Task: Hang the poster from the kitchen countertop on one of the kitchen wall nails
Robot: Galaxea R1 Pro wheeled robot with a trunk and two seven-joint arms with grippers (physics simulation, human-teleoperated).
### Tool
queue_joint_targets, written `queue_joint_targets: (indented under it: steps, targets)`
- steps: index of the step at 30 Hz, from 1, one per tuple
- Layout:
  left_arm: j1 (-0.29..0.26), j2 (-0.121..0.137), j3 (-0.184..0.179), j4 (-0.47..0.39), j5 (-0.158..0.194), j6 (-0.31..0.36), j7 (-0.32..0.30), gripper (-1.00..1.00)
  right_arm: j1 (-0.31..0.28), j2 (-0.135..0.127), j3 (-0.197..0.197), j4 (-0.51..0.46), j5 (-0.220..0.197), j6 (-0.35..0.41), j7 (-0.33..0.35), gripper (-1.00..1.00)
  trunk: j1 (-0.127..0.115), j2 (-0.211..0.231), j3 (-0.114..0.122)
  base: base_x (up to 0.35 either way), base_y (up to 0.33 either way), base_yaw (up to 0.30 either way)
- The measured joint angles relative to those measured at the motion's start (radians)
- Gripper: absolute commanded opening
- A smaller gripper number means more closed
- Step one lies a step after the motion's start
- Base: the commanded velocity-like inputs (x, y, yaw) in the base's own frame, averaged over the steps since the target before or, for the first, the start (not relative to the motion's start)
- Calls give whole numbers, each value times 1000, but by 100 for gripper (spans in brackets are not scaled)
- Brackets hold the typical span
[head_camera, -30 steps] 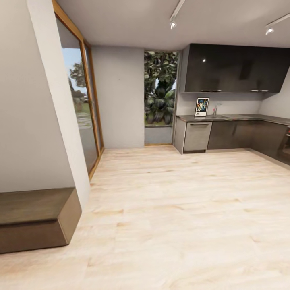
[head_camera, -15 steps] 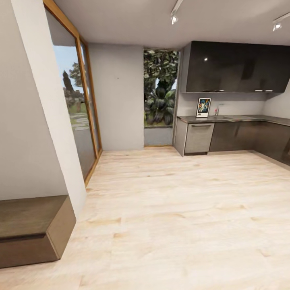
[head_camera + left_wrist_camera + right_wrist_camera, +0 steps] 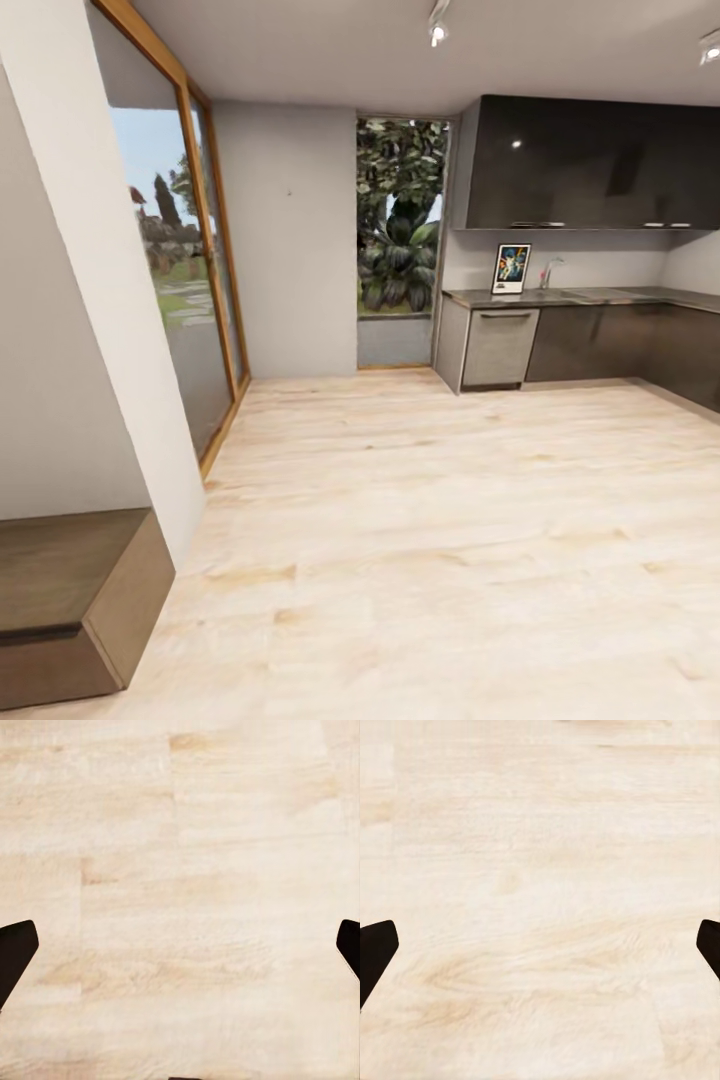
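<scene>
poster (image 3: 511,268) upright on distant countertop (image 3: 600,296)

Poster (image 3: 511,268): a small upright rectangle with black frame, white border and colourful figures on a dark ground, standing on the tabletop (image 3: 600,296) against the pale wall, near the tabletop's left end and just left of the chrome tap (image 3: 547,271). Tabletop: a thin grey slab over grey lower cabinets. One wall nail (image 3: 288,194) shows as a dark speck on the plain wall. All lie far across the floor from both end effectors, whose fingers (image 3: 15,952) face wood planks.
</scene>
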Motion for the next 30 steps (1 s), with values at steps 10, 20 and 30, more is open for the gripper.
queue_joint_targets:
  steps: [10,20,30]
  targets:
    - [0,0,0,0,0,0,0,100,0,0,-1,0,0,0,0,100,0,0,0,328,0,0]
    - [0,0,0,0,0,0,0,100,0,0,-1,0,0,0,0,100,0,0,0,328,0,0]
    - [0,0,0,0,0,0,0,100,0,0,-1,0,0,0,-1,100,0,0,0,328,-56,0]
